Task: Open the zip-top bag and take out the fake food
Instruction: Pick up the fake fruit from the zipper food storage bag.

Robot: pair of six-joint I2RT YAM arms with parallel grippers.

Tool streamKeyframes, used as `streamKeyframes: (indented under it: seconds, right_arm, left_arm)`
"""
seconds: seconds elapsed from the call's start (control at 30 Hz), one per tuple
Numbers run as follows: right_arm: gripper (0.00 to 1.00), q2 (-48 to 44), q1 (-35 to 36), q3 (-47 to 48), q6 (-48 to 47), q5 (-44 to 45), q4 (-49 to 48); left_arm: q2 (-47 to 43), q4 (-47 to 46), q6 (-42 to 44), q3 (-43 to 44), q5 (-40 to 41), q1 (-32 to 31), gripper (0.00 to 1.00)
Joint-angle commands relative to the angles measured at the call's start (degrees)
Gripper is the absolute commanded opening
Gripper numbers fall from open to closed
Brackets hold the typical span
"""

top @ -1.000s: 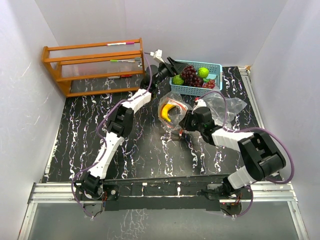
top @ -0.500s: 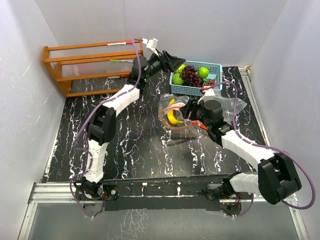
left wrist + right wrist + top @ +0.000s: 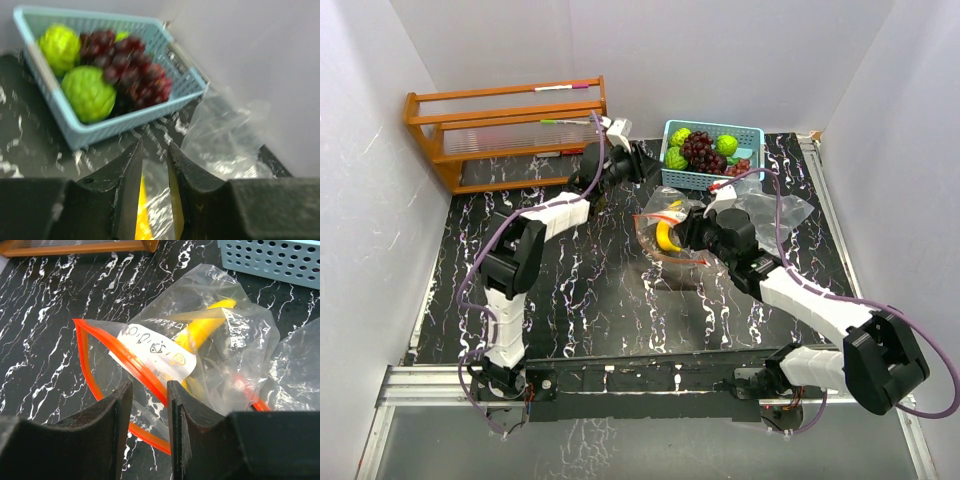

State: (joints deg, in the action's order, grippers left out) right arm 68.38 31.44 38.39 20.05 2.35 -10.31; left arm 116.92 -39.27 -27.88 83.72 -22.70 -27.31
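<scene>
the left arm (image 3: 558, 213) and right arm (image 3: 807, 298) are white-shelled with black joints and looping purple cables (image 3: 461, 300).

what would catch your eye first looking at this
The clear zip-top bag with its orange-red rim is mid-table, a yellow banana showing through it. Just beyond, at the far edge, a light-blue basket holds dark purple grapes and bumpy lime-green balls. An orange wooden rack stands at the far left.
</scene>
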Motion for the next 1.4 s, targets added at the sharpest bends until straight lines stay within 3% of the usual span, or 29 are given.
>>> streamKeyframes:
  seconds: [0.0,0.1,0.17,0.23,0.37,0.63,0.73,1.27,1.37]
  right_arm:
    - [0.35,0.40,-0.13,0.74,0.50,2.33,-2.81]
    - [0.39,-1.79,-0.07,1.23,0.52,6.65,-1.95]
    - [0.63,-3.89,0.06,2.09,-2.87,8.33,-0.61]
    - [0.69,-5.05,0.51,4.04,-5.00,8.93,2.43]
    - [0.64,-5.62,2.28,5.50,-6.02,8.05,5.65]
    - [0.27,-1.10,4.50,0.63,-0.26,6.92,0.74]
    - [0.20,1.68,4.48,0.13,0.24,7.52,-2.36]
    - [0.19,22.44,3.29,5.70,-4.61,10.71,-10.09]
    - [0.26,24.26,3.19,6.46,-6.50,12.51,-10.74]
  left_arm:
    - [1.57,-0.43,0.62,-1.47,0.87,0.32,0.23]
    - [3.78,-0.03,0.52,-1.36,0.54,0.25,0.19]
    - [5.37,-0.39,-0.42,-1.56,0.00,0.15,0.17]
    - [6.64,-0.19,-1.45,-2.30,0.03,0.15,0.14]
    - [7.78,-2.49,-3.25,-6.13,0.99,-0.11,0.09]
    - [9.58,-2.84,-4.21,-6.91,0.66,-1.59,0.04]
    - [10.26,-2.53,-4.33,-6.74,0.48,-2.38,0.03]
    - [9.29,-3.08,-5.45,-11.49,-0.21,-3.70,0.01]
    - [9.11,-2.94,-5.40,-11.65,-0.24,-3.72,0.01]
